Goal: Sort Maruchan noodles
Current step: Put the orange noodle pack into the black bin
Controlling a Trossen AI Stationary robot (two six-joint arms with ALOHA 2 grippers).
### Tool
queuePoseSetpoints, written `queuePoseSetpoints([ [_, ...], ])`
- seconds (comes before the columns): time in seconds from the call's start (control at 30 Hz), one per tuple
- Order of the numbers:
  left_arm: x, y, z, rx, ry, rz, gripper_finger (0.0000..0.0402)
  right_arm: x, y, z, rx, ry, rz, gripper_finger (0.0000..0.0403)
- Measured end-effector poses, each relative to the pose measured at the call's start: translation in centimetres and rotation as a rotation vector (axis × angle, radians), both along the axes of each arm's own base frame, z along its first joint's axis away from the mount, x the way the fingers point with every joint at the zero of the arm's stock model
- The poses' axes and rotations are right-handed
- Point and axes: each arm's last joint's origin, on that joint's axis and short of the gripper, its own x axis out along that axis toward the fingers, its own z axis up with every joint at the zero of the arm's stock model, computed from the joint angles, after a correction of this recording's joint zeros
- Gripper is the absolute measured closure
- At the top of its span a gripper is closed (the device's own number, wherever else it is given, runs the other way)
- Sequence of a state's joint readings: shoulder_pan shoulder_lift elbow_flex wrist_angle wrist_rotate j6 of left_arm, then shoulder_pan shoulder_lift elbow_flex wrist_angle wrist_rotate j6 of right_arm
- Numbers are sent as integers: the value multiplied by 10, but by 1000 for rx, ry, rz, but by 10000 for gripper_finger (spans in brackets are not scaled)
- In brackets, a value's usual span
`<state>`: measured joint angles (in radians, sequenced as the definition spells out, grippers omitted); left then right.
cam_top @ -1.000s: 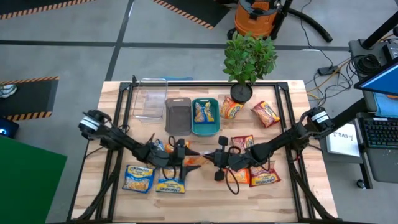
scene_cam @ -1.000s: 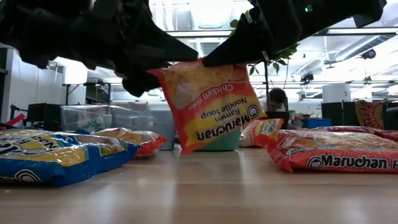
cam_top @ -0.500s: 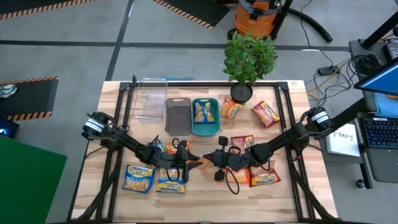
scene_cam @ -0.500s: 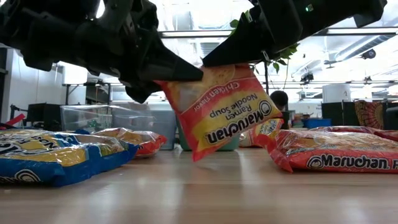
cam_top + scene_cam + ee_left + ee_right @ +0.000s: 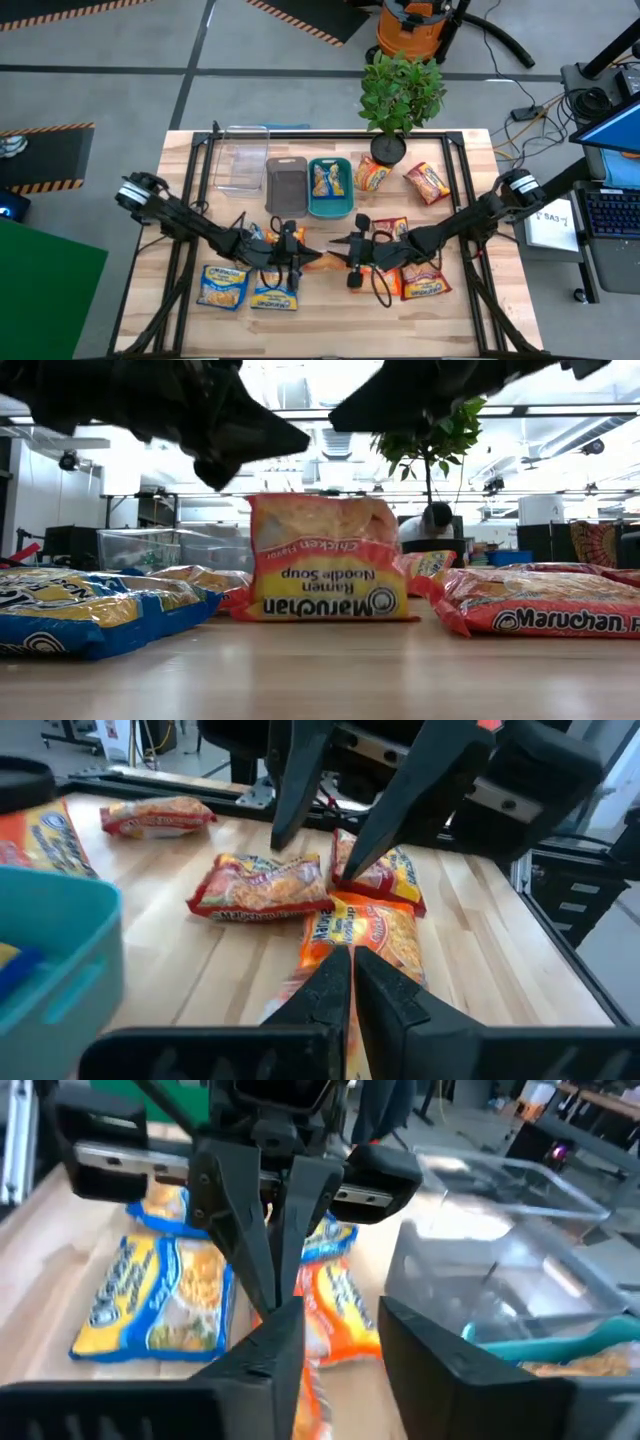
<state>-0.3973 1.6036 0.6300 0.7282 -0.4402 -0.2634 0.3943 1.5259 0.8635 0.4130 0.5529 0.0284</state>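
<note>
Maruchan noodles are spread over the wooden table (image 5: 330,320). One orange packet (image 5: 325,560) is seen in the low view resting on the table near the middle, with its words upside down. It is not held by anything. The left gripper (image 5: 303,258) is kept just above and beside this packet, and its two fingers (image 5: 330,985) are pressed tight together with nothing seen between them. The right gripper (image 5: 338,246) is placed close on the other side, and its fingers (image 5: 270,1345) are spread apart with nothing in them. Two blue-and-yellow packets (image 5: 222,285) are laid flat near the left arm. Red packets (image 5: 425,283) are laid near the right arm. Two more packets (image 5: 427,182) are found by the potted plant (image 5: 400,95). One packet is seen inside the teal bin (image 5: 330,210). The grey bin (image 5: 287,186) and the clear bin (image 5: 241,158) are set beside it.
</note>
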Motion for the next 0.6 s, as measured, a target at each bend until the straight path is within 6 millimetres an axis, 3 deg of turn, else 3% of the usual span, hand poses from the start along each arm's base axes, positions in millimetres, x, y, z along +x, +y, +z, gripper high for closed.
queuePoseSetpoints([
  [0.2, -16, 8, 33, 54, 14, 12, 401, -14, -6, 30, -11, -56, 9, 239],
  [0.37, -28, 12, 37, 57, 91, -8, 402, -27, -15, 40, 103, -13, -40, 226],
  [0.5, -27, 12, 32, 54, 109, -6, 402, -33, -27, 27, 308, 95, -184, 225],
  [0.6, -22, 9, 17, 67, 159, -5, 402, -33, -33, 3, 434, 206, -320, 225],
])
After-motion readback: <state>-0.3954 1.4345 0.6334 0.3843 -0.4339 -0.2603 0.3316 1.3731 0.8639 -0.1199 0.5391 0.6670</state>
